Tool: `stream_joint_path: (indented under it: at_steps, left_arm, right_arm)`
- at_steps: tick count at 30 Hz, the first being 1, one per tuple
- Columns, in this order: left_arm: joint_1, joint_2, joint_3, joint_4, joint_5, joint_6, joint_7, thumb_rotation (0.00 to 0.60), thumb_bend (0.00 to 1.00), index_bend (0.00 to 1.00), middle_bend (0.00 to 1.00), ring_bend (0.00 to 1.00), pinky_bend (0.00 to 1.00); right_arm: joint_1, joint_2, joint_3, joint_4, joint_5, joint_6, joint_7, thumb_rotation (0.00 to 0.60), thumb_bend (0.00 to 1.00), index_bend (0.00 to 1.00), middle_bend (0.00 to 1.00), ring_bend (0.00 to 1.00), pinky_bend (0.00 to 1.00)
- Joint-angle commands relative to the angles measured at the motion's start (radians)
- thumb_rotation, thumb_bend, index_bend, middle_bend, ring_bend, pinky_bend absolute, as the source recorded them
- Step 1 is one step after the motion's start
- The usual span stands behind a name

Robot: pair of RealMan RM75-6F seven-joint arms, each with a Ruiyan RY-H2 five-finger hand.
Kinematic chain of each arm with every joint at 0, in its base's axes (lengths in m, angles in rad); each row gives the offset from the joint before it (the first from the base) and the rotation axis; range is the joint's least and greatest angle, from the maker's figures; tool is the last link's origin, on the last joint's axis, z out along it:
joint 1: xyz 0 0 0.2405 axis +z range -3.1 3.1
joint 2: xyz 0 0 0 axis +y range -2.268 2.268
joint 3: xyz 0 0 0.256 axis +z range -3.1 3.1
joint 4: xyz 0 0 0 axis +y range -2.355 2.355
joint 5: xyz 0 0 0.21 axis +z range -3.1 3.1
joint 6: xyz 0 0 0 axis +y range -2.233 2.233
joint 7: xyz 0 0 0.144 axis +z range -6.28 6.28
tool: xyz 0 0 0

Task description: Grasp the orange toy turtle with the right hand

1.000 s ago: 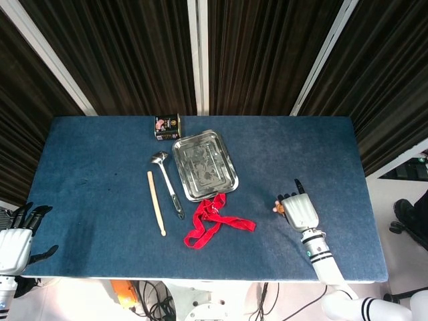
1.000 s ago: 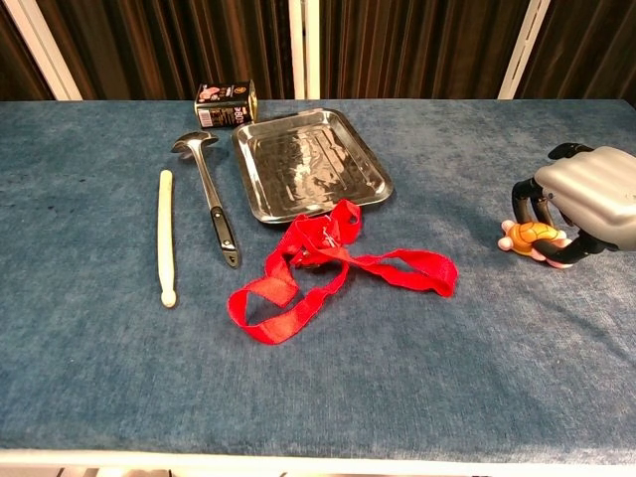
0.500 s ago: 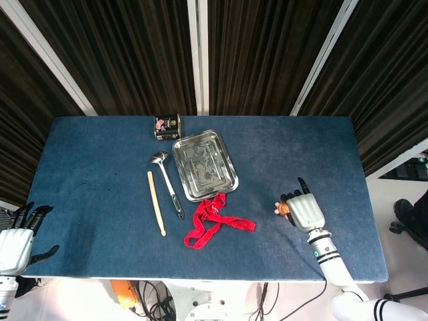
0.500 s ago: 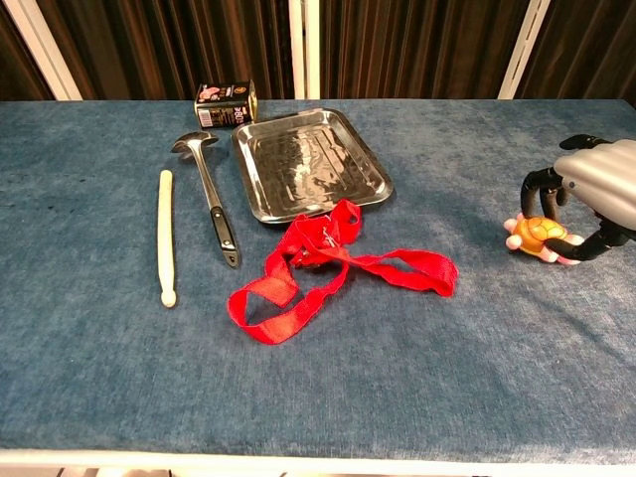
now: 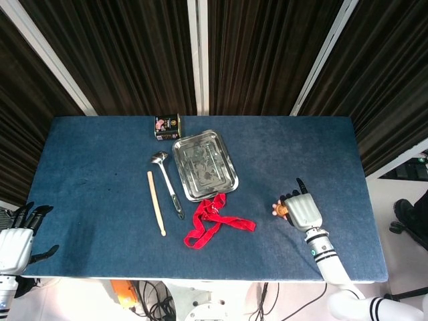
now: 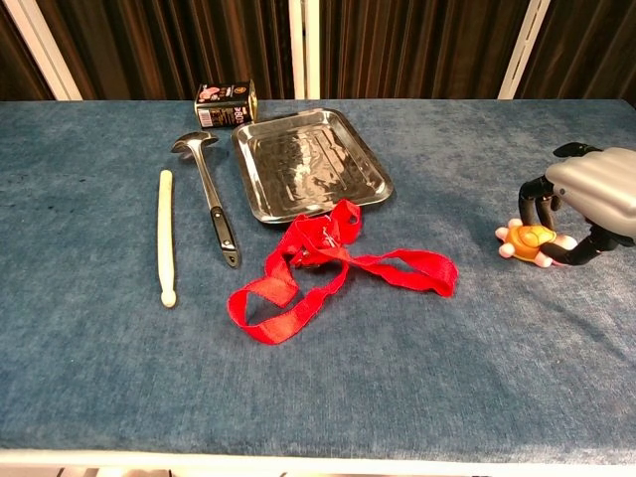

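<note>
Looks light and small, most likely hollow plastic or rubber with a smooth domed shell: the orange toy turtle (image 6: 530, 241), lying on the blue counter (image 6: 397, 397) toward its right side, well apart from the red ribbon (image 6: 328, 268) and the steel tray (image 6: 308, 164). Probably slippery across the rounded top, so best taken low on the flanks, under the widest part of the shell, rather than pinched over the crown. Seems stiff enough to bear a firm squeeze, and too light to resist being nudged along the cloth. Curled down around it, dark fingers (image 6: 529, 204) on the far side and thumb on the near side: the right hand (image 6: 586, 199), closed about the turtle, though whether bearing its weight or merely caging it cannot be told. Appears to rest belly-down on the cloth in the chest view. Pink limbs sticking out toward the left and near edge; long axis judged roughly crosswise to the counter, head end too small to make out. Off the counter's left corner, holding nothing, fingers apart: the left hand (image 5: 17, 242)
</note>
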Motion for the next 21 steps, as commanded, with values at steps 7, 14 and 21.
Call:
stream_joint_path:
  at_steps: [7, 14, 21]
  left_arm:
    - [0.002, 0.002, 0.0, 0.005, -0.001, 0.002, -0.007, 0.6, 0.13, 0.15, 0.14, 0.0, 0.1]
    - [0.002, 0.002, 0.001, 0.002, 0.001, 0.003, -0.003, 0.6, 0.13, 0.15, 0.14, 0.0, 0.1]
    - [0.001, 0.005, 0.0, -0.008, 0.006, 0.007, 0.006, 0.6, 0.13, 0.15, 0.14, 0.0, 0.1]
  right_arm:
    - [-0.001, -0.066, 0.007, 0.068, -0.014, 0.046, -0.023, 0.6, 0.42, 1.0, 0.88, 0.63, 0.16]
    - [-0.007, -0.047, 0.003, 0.055, -0.024, 0.044, 0.006, 0.6, 0.33, 0.9, 0.83, 0.62, 0.16]
    - [-0.011, 0.013, 0.001, -0.002, -0.018, 0.014, 0.06, 0.6, 0.06, 0.24, 0.36, 0.37, 0.02]
